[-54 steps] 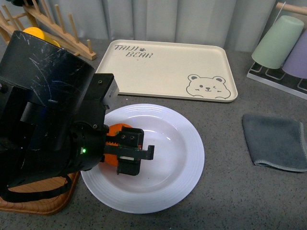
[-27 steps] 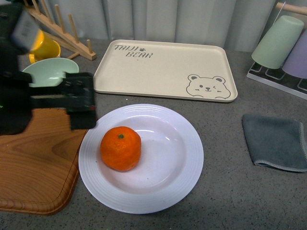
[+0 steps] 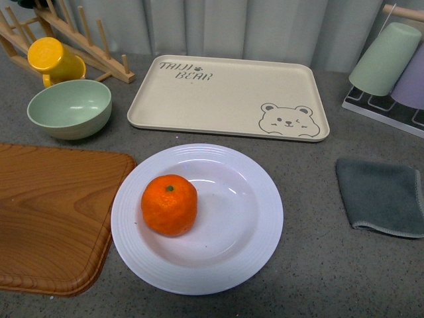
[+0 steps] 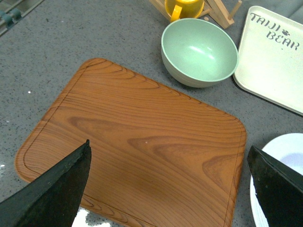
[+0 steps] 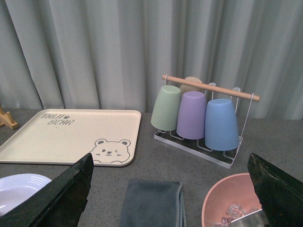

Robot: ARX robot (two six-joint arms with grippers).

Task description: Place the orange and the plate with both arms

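The orange (image 3: 169, 205) lies in the left half of the white plate (image 3: 258, 252), stem dot up, in the front view. No gripper shows in that view. In the left wrist view my left gripper (image 4: 168, 145) is open and empty above the wooden board (image 4: 142, 142), with the plate's rim (image 4: 289, 146) beside one finger. The orange is out of that view. In the right wrist view my right gripper (image 5: 169, 156) is open and empty, off to the plate's right, with the plate's edge (image 5: 19, 187) at the picture's corner.
A wooden board (image 3: 53, 212) touches the plate's left. Behind it stand a pale-green bowl (image 3: 69, 108) and a yellow cup (image 3: 53, 56) on a rack. The beige bear tray (image 3: 225, 93) lies behind the plate. A grey cloth (image 3: 381, 195), cup rack (image 3: 391, 66) and pink bowl (image 5: 232, 198) are right.
My left gripper was around the orange on the plate, let it go, drew back to the left and left the front view. The orange stays on the plate.
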